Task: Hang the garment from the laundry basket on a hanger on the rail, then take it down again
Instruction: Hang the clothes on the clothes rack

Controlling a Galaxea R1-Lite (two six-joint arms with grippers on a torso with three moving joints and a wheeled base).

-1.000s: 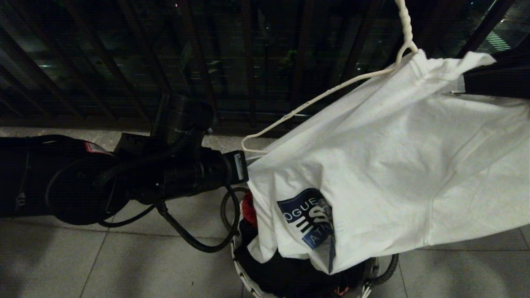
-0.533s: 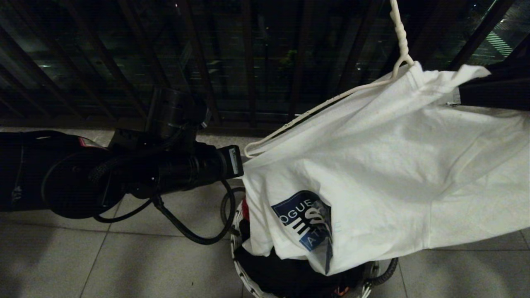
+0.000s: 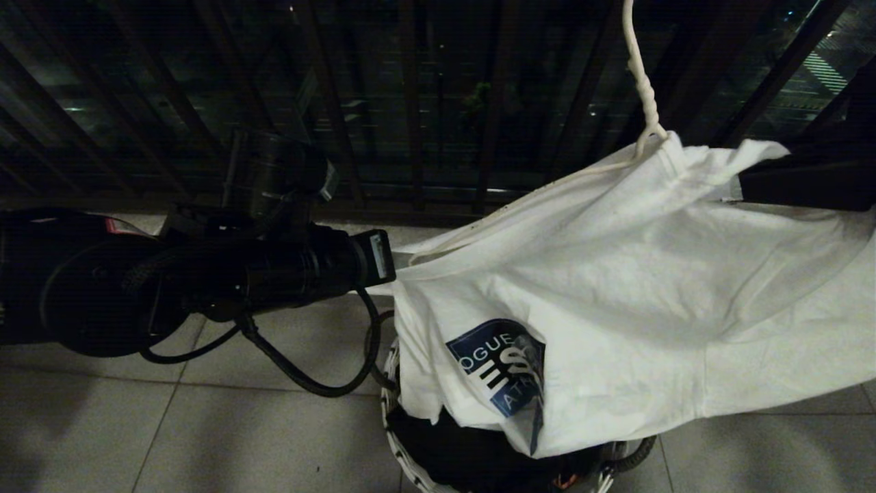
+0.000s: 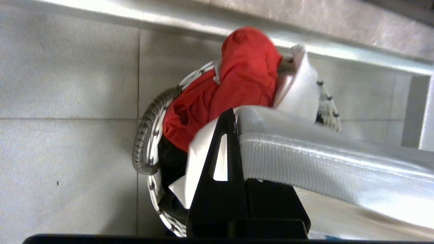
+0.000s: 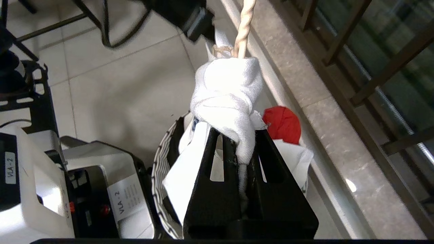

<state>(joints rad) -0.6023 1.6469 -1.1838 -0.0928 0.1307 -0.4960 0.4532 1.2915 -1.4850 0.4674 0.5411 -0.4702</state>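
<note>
1. The white T-shirt (image 3: 616,287) hangs stretched between both arms, right above the laundry basket (image 3: 397,438) on the tiled floor (image 3: 171,424).
2. Left claw (image 3: 391,263) comes in from the left, clamped tight on the shirt's edge; in its wrist view the ribbed hem lies pinched between the black fingers (image 4: 220,162).
3. Right claw (image 5: 242,159) is up by the collar, squeezed shut on a bunched knot of white cloth just under the hanger's twisted neck.
4. What's changed: over the last second the wire hanger (image 3: 640,75) has dropped and drifted left, and its bare shoulder wire, plainly showing a moment ago, is now almost swallowed by the shirt. The left arm has risen a little.
5. So, my read: the shirt is being pulled on over the hanger's shoulder, with hanging on the rail yet to come. The rail itself is not in sight.
6. A red cloth (image 4: 237,88) sits untouched in the basket.
</note>
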